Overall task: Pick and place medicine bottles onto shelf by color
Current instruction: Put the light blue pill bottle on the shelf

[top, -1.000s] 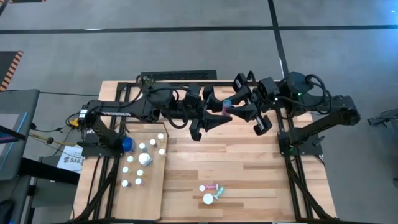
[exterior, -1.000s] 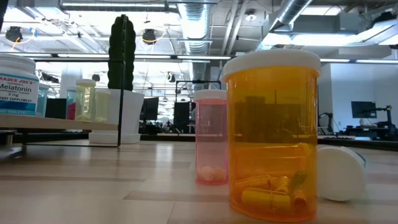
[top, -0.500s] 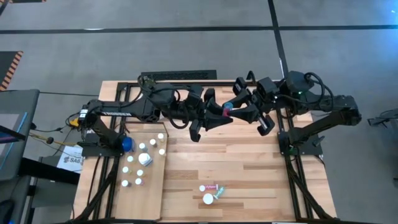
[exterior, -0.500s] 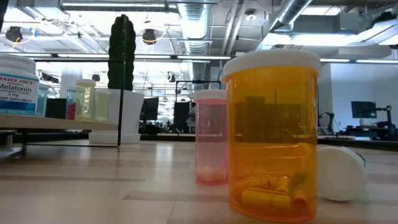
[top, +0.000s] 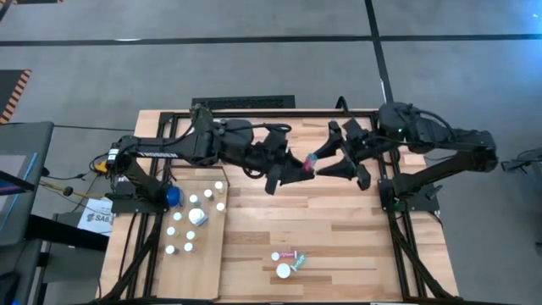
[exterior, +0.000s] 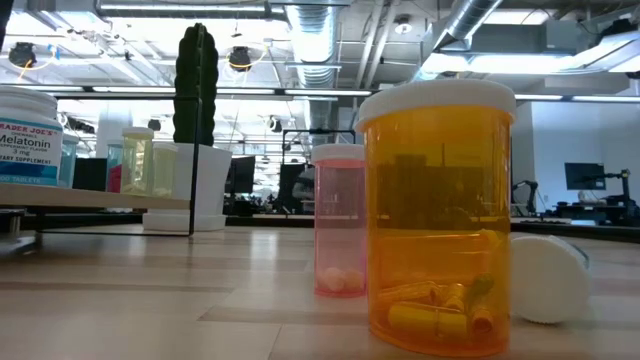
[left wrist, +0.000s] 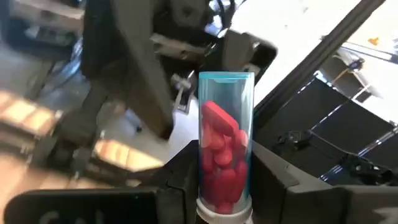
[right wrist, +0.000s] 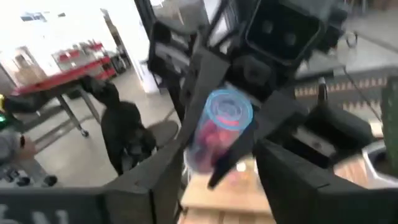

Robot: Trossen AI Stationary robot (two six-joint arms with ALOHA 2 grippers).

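In the high view, the left tool (top: 298, 168) and the right tool (top: 332, 163) meet above the middle of the bench (top: 339, 229), and a small blue bottle (top: 310, 160) with red pills sits between them in the air. The shelf (top: 196, 263) lies at the left side of the bench with several white-capped bottles on it, and three more bottles (top: 288, 261) wait near the front edge. In the low view, an amber bottle (exterior: 438, 215) and a pink bottle (exterior: 340, 220) stand upright on the bench beside a capped bottle lying on its side; no tool shows here. In the left wrist view, the left tool (left wrist: 225, 171) is closed on the blue bottle (left wrist: 225, 149) near its white cap, and the long axis points away from the wrist, with the clear base at the far end. In the right wrist view, the right tool (right wrist: 214, 155) stands open around the base of the bottle (right wrist: 217, 127) and does not seem to press it. The bottle looks light, stiff and smooth, so it may slip; a hold across the round body, near the middle, seems safest.
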